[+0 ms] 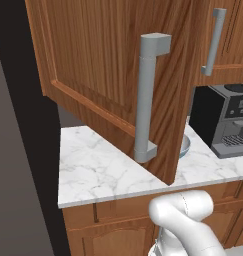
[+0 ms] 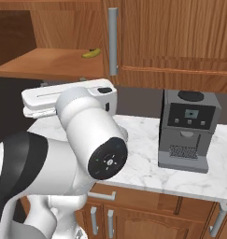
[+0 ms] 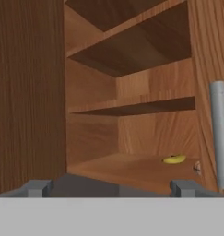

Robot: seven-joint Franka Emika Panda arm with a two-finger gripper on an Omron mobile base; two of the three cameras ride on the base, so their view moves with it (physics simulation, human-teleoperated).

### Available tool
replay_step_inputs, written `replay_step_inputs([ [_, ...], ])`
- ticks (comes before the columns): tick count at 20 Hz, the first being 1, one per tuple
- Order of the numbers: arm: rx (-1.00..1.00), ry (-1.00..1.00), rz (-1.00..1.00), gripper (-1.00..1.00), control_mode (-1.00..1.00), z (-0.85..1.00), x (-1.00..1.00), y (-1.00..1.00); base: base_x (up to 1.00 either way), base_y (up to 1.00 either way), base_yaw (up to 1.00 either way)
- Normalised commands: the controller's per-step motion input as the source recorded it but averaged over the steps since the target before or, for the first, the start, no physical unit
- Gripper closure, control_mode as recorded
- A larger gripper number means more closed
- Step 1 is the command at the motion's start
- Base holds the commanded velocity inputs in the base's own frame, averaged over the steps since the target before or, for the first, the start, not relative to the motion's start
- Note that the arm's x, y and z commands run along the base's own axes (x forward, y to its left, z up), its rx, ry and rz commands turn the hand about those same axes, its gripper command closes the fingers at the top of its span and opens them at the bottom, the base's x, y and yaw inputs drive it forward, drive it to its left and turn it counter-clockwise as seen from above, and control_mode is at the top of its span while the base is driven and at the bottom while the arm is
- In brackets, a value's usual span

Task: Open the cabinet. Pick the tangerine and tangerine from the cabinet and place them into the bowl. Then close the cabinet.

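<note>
Cabinet (image 1: 103,65) doors of reddish-brown wood stand open: in the left base view one wide panelled door swings out over the marble counter (image 1: 93,170), its long grey bar handle (image 1: 147,97) running from about 12 to 6 o'clock across the middle of the picture. Behind the door's lower edge, toward 3 o'clock, a sliver of the bowl (image 1: 185,145) shows on the counter, just beside a dark coffee machine (image 1: 225,120) at the right. A second grey handle (image 1: 213,42) sits on the closed neighbouring door at about 1 o'clock. In the right base view the open bottom shelf (image 2: 49,63) lies at 10 o'clock with a small yellow fruit, shaped like a banana (image 2: 90,54), resting near its right end beside a vertical grey handle (image 2: 113,41); the white arm (image 2: 82,140) fills the lower left. In the hand view the gripper (image 3: 111,188) faces the cabinet interior, its two fingertips (image 3: 37,188) standing wide apart at the bottom with nothing between them. The same yellow fruit lies on the bottom shelf at about 4 o'clock, and a small pale-orange thing (image 3: 197,167), too blurred to identify, sits just right of it against the door edge. No clearly orange tangerine can be made out.
</note>
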Motion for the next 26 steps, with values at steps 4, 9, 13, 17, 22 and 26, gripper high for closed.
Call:
replay_step_inputs([
  [4,0.00,0.00,-0.02,-1.00,-1.00,0.00,0.25,0.00,0.00,0.00,0.00],
  [9,0.00,-0.02,-0.03,-1.00,-1.00,0.00,0.29,0.00,0.00,0.00,0.00],
  [13,0.00,-0.03,-0.05,-1.00,-1.00,0.00,0.36,0.00,0.00,0.00,0.00],
  [17,0.00,-0.02,-0.05,-1.00,-1.00,0.00,0.47,0.00,0.00,0.00,0.00],
  [22,0.00,0.00,-0.07,-1.00,-1.00,0.00,0.51,-0.01,0.00,0.00,0.00],
  [26,0.00,0.00,-0.05,-1.00,-1.00,0.00,0.53,-0.02,0.00,0.00,0.00],
])
